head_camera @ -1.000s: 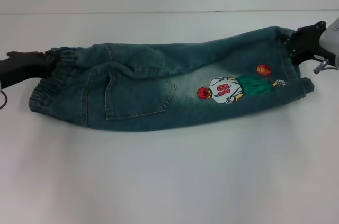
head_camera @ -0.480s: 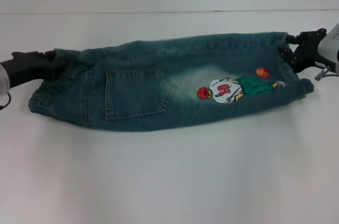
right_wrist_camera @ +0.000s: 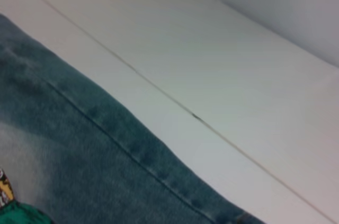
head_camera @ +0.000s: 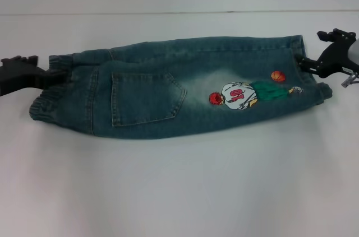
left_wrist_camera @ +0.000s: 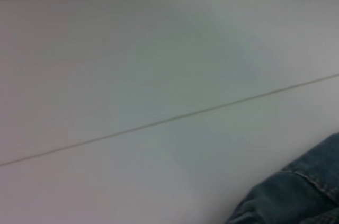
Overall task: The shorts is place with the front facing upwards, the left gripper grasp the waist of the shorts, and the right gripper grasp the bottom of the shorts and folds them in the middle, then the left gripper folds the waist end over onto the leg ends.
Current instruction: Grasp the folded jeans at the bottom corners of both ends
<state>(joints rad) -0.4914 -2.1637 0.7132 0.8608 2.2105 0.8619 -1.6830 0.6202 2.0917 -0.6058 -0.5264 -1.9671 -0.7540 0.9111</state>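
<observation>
The denim shorts (head_camera: 168, 88) lie flat on the white table (head_camera: 179, 186), folded along their length, with a back pocket and a basketball-player patch (head_camera: 241, 94) facing up. The elastic waist (head_camera: 47, 100) points left and the leg ends (head_camera: 311, 88) point right. My left gripper (head_camera: 45, 70) sits low at the waist end, open, its tip touching the waistband. My right gripper (head_camera: 313, 47) hovers open just past the far corner of the leg ends, holding nothing. The left wrist view shows a corner of denim (left_wrist_camera: 296, 192). A hemmed edge of the shorts (right_wrist_camera: 106, 144) fills part of the right wrist view.
A thin seam line (head_camera: 179, 13) runs across the table behind the shorts. Bare white table surface lies in front of the shorts and behind them.
The upper layer of the shorts has settled flat. Both grippers let go of the cloth: the right one opened and drew back to the right, the left one shifted left and lower.
</observation>
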